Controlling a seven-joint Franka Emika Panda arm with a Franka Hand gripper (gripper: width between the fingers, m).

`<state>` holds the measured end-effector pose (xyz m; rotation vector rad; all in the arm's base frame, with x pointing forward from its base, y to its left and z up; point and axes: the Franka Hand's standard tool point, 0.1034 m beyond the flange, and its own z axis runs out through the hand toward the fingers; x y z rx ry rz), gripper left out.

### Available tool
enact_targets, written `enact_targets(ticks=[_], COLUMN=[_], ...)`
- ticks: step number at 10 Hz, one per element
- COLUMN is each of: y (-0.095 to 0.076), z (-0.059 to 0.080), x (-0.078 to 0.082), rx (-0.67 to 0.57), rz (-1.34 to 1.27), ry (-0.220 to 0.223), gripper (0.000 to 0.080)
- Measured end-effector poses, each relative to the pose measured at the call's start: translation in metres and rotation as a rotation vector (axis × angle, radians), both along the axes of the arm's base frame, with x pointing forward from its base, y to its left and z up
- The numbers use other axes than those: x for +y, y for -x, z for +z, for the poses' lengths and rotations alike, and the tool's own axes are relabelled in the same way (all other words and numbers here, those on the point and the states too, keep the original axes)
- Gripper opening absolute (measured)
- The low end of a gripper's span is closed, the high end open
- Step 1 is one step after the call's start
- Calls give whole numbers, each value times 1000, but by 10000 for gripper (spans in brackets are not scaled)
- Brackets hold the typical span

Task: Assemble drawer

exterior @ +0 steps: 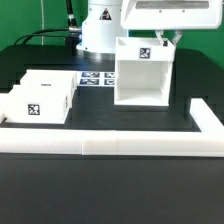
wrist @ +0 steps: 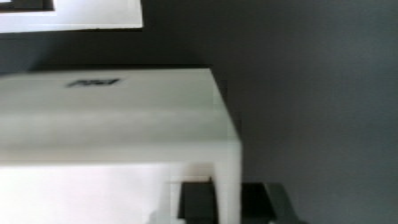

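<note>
We see the tool (wrist: 228, 205) pinching a thin wall of the white plastic drawer casing (exterior: 140, 85), upright on the black bench (exterior: 120, 118); probably light, stiff, slippery, best held by its wall.

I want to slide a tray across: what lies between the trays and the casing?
In the exterior view, only the marker board lies between the trays and the casing; nearer the camera a white rail runs across the table.
</note>
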<state>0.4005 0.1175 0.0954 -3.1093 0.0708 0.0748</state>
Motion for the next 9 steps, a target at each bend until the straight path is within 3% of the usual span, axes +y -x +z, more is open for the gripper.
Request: enact_targets(ticks=[6, 9], y=[-4, -58], z=[0, 0], x=[-2, -16], rx=[-2, -46], rz=[20, 59], ry=[-2, -18], gripper=[37, 38])
